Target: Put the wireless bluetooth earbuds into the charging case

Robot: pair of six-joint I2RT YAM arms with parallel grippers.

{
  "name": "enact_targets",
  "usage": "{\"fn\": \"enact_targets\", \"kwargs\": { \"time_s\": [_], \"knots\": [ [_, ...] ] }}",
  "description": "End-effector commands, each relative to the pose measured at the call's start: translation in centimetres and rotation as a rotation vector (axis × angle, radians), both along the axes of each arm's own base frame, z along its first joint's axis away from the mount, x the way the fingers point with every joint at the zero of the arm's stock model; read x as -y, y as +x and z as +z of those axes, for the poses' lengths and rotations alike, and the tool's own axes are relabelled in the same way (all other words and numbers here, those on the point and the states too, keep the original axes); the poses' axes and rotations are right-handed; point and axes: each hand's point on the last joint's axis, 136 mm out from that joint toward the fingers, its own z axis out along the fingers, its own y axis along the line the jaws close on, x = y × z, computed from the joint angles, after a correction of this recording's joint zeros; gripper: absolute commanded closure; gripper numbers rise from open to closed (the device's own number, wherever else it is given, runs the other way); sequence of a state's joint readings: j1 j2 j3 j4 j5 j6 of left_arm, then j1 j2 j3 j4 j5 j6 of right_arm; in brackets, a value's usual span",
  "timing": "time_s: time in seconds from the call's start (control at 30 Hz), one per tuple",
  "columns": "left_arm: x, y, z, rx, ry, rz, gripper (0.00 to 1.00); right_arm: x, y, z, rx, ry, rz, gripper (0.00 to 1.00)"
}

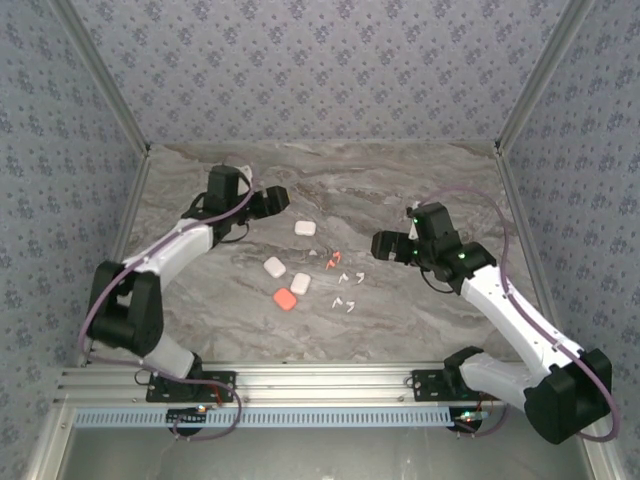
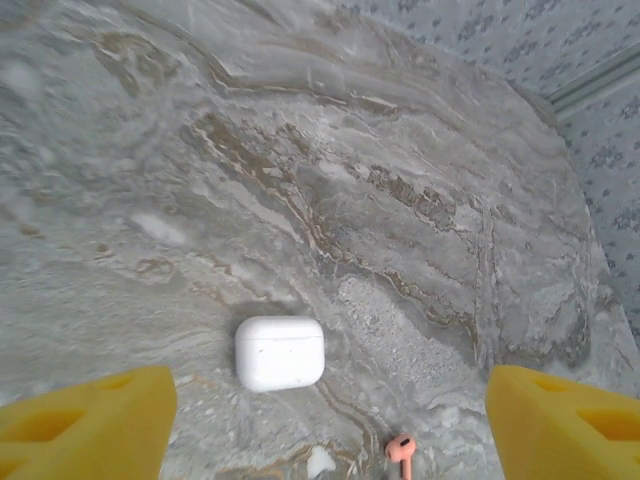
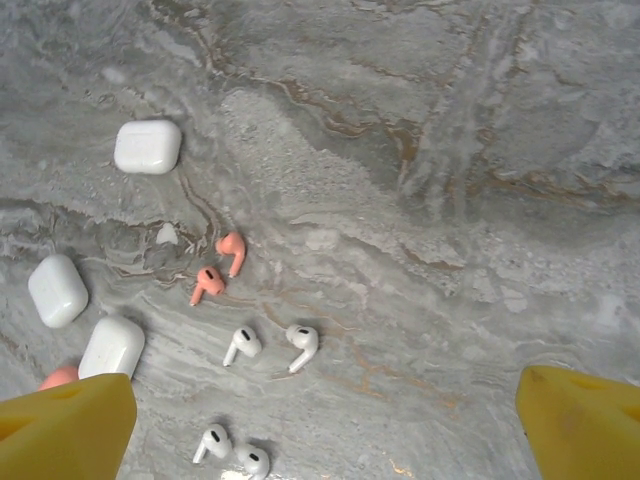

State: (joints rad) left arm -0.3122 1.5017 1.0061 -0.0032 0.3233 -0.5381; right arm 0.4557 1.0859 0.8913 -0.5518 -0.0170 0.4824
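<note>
Judging from the layout, barely begun: no earbuds seated, all six loose on the table, four white and two coral, scattered mid-table. At 9 o'clock of them, four cases, three white and one coral, all apparently closed. Left to do, then: opening a case, picking up each of the earbuds, seating it. At 11 o'clock of the cluster, left gripper, fingers spread wide, holding nothing, with one white case just ahead in its wrist view. At 3 o'clock, right gripper, likewise spread and empty. No brand, label or legible writing on cases or earbuds.
</note>
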Motion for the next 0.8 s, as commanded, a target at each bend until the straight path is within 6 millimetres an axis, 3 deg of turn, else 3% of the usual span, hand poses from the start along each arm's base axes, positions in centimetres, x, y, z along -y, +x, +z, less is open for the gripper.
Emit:
{"fn": "enact_targets", "kwargs": {
  "time_s": [0.0,0.2,0.53,0.77],
  "knots": [
    [-2.6,-1.8,0.0,0.016,0.046,0.047,0.17,-0.9,0.0,0.6,-0.018,-0.059,0.015,0.00],
    [-6.3,-5.1,0.5,0.049,0.070,0.145,0.11,-6.4,-0.6,-0.9,-0.075,-0.067,0.051,0.00],
    [-10.6,-10.8,-0.4,0.051,0.179,0.246,0.04,-17.1,-1.2,-5.7,-0.165,-0.128,0.107,0.16],
    [-12.6,-13.9,0.2,0.069,0.238,0.283,0.01,-20.9,-0.8,-9.3,-0.218,-0.188,0.127,0.25]
  ]
}}
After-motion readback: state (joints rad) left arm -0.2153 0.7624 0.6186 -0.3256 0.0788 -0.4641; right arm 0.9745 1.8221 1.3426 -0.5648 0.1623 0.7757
